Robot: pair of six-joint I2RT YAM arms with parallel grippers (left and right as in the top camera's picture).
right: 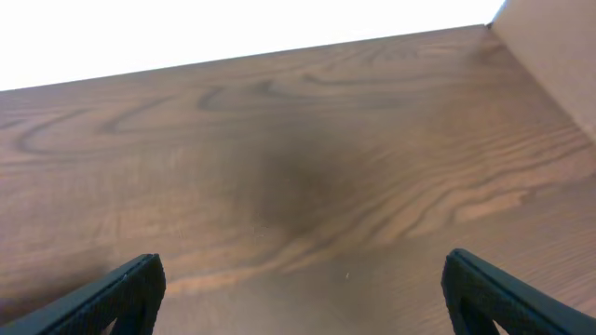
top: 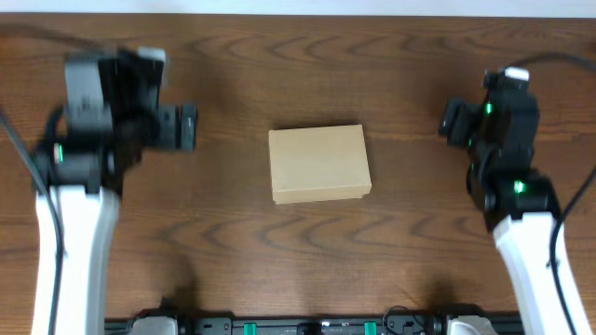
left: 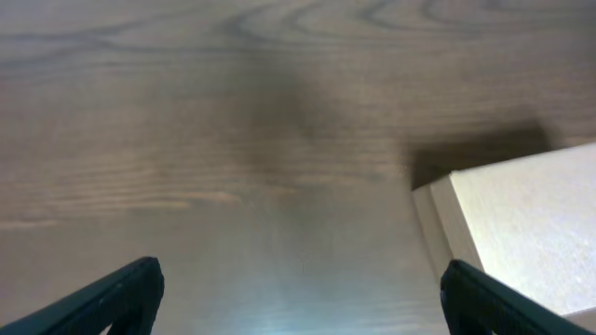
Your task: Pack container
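1. The left gripper [left: 303,307] is released: its two dark, matte, wedge-shaped fingers [left: 126,296] stand far apart at the bottom corners of the left wrist view, with only bare table between them.
2. The right gripper [right: 303,298] is equally spread and empty. Its two dark fingertips [right: 130,290] look just like the left pair and have smooth tabletop between them.
3. From overhead, the left gripper [top: 182,127] points inward from the left and the right gripper [top: 453,121] points inward from the right. Neither touches anything.
4. Each gripper sits on a blocky black wrist housing with a small green light. Behind it runs a smooth white link on the left arm [top: 70,242] and on the right arm [top: 531,251].
5. The container [top: 319,163] is a plain tan cardboard box, rectangular with a matte surface and crisp edges. Its flat top is closed.
6. It lies at the middle of the table [top: 279,56], between the two grippers and apart from both. In the left wrist view one corner of the container [left: 531,223] shows just beyond the right-hand finger, casting a dark shadow.
7. The table is dark brown with a flat surface and bold, wavy wood grain.
8. Count: two arms, two grippers with two fingers each, one box and one table.
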